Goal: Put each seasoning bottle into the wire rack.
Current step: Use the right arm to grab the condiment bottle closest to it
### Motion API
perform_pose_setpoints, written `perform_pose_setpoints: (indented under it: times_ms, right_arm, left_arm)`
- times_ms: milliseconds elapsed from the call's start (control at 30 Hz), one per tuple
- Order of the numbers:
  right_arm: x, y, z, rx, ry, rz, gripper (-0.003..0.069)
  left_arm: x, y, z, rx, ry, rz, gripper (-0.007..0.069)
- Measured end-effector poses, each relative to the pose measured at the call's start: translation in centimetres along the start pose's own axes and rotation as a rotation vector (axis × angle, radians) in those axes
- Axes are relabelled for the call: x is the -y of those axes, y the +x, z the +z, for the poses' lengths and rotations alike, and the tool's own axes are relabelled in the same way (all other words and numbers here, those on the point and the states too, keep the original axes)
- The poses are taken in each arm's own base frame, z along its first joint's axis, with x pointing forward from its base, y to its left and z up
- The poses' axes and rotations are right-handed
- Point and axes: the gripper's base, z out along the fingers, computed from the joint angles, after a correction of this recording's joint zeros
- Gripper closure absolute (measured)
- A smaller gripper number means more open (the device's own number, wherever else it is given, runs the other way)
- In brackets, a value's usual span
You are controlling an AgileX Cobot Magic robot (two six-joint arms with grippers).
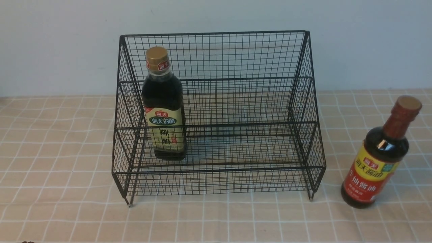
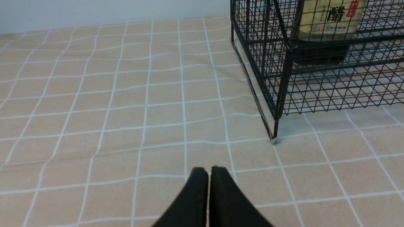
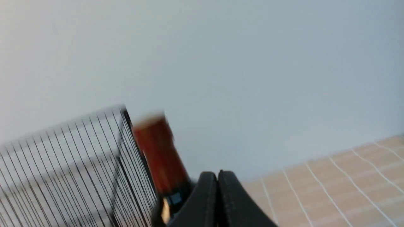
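Wire rack point(image 1: 216, 125), one: black mesh, two-tiered and stepped, tall back, small feet. Stands on the table point(image 1: 64, 158), in front of a pale wall point(image 1: 216, 13).

Vinegar bottle point(image 1: 164, 114), one: dark liquid, squarish body, gold cap, beige-green label with a red mark. Upright inside the wire rack, toward its left end, the lower part seen through the mesh.

Soy sauce bottle point(image 1: 374, 155), one: dark liquid, round body, long neck, red cap, yellow and red label. On the table, outside the wire rack and apart from its right side. Blurred in the right wrist view, where its red neck shows beside the mesh.

Table cover: light tan cloth with a grid of white lines, slightly wavy in places.

Left tool point(image 2: 209, 171): closed, its two dark tips together, nothing between them. Over the table, near the front left foot of the wire rack in its wrist view.

Right tool point(image 3: 217, 176): closed, tips together, holding nothing. The soy sauce bottle appears beyond it.
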Motion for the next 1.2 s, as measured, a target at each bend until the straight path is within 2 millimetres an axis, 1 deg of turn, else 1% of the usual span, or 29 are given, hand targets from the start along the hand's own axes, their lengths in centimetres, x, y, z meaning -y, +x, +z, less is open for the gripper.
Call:
perform_pose_setpoints:
  times_ms: [100, 333, 467, 533, 633, 667, 700, 733, 767, 833, 867, 967, 1000, 1033, 1133, 1167, 1200]
  right_arm:
    - [-0.1, -0.6, 0.0, 0.061, -0.007, 0.045, 0.0673]
    - [-0.1, -0.8, 0.0, 0.09, -0.01, 0.034, 0.0673]
    - [-0.2, -2.0, -0.2, 0.213, -0.036, 0.122, 0.0673]
    - [-0.7, -3.0, -0.3, 0.242, -0.057, 0.147, 0.0673]
    - [-2.0, -6.0, -0.3, 0.301, -0.103, 0.094, 0.0673]
    - [-2.1, -6.2, -0.3, 0.304, -0.106, 0.088, 0.0673]
    - [-3.0, -8.0, 0.1, 0.31, -0.121, 0.029, 0.0673]
    - [-3.0, -8.1, 0.3, 0.3, -0.119, 0.023, 0.0673]
    - [-3.8, -9.5, 1.1, 0.281, -0.126, -0.039, 0.0671]
    - [-4.4, -10.4, 2.5, 0.23, -0.127, -0.089, 0.0666]
    - [-4.5, -10.4, 2.7, 0.225, -0.129, -0.105, 0.0666]
    - [-5.1, -11.2, 4.9, 0.156, -0.14, -0.148, 0.065]
    - [-5.5, -11.4, 6.7, 0.105, -0.156, -0.183, 0.0631]
    - [-5.6, -11.3, 7.5, 0.078, -0.162, -0.176, 0.0622]
    - [-6.1, -10.8, 10.7, -0.019, -0.202, -0.191, 0.056]
    - [-6.2, -10.6, 11.4, -0.043, -0.215, -0.182, 0.0538]
    - [-6.3, -10.6, 11.6, -0.047, -0.221, -0.191, 0.0533]
  left_arm:
    - [0.0, 0.0, 0.0, 0.0, 0.0, -0.003, 0.0631]
    - [0.0, 0.0, 0.0, 0.0, 0.0, -0.004, 0.0631]
    - [0.0, 0.0, 0.0, 0.0, 0.0, -0.004, 0.0631]
    - [0.0, 0.0, 0.0, 0.0, 0.0, -0.004, 0.0631]
    - [0.0, 0.0, 0.0, 0.0, 0.0, -0.004, 0.0631]
    - [0.0, 0.0, 0.0, 0.0, 0.0, -0.004, 0.0631]
    - [0.0, 0.0, 0.0, 0.0, 0.0, -0.004, 0.0631]
    - [0.0, 0.0, 0.0, 0.0, 0.0, -0.004, 0.0631]
    - [0.0, 0.0, 0.0, 0.0, 0.0, -0.004, 0.0631]
    - [0.0, 0.0, 0.0, 0.0, 0.0, -0.004, 0.0631]
    - [0.0, 0.0, 0.0, 0.0, 0.0, -0.004, 0.0631]
    - [0.0, 0.0, 0.0, 0.0, 0.0, -0.004, 0.0631]
    - [0.0, 0.0, 0.0, 0.0, 0.0, -0.004, 0.0631]
    - [0.0, 0.0, 0.0, 0.0, 0.0, -0.004, 0.0631]
    - [0.0, 0.0, 0.0, 0.0, 0.0, -0.004, 0.0631]
    - [0.0, 0.0, 0.0, 0.0, 0.0, -0.004, 0.0631]
    - [0.0, 0.0, 0.0, 0.0, 0.0, -0.004, 0.0631]
